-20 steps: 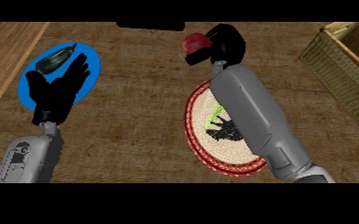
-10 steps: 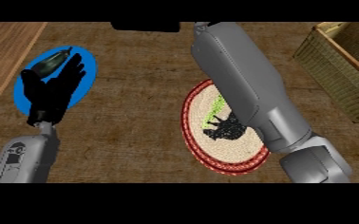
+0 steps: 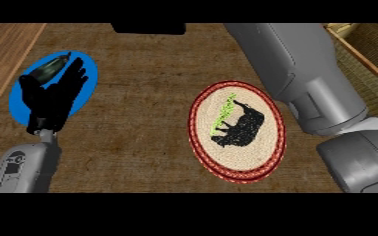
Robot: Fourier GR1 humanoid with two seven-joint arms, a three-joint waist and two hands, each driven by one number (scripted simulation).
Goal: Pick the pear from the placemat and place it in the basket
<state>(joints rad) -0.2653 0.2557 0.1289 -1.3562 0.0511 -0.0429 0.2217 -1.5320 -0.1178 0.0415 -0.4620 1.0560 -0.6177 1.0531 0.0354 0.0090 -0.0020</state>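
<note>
The round placemat (image 3: 236,130), red-rimmed with a black animal figure, lies on the wooden counter with nothing on it. No pear shows anywhere. My right forearm (image 3: 295,65) rises from the lower right, past the mat's right side, and leaves the picture at the top, so its hand is hidden. A corner of the woven basket (image 3: 358,50) shows at the upper right edge, just right of that forearm. My left hand (image 3: 55,97) rests open at the left, fingers up, over a blue plate (image 3: 22,97).
A dark green object (image 3: 53,66) lies on the blue plate's far end, just left of my left hand's fingers. A dark block (image 3: 148,28) sits at the counter's far edge. A lighter wooden strip (image 3: 15,40) runs along the left side.
My right hand, which held a red fruit at the top a second ago, has gone out of the picture; its forearm has swung up and toward the basket. The left hand stayed put.
</note>
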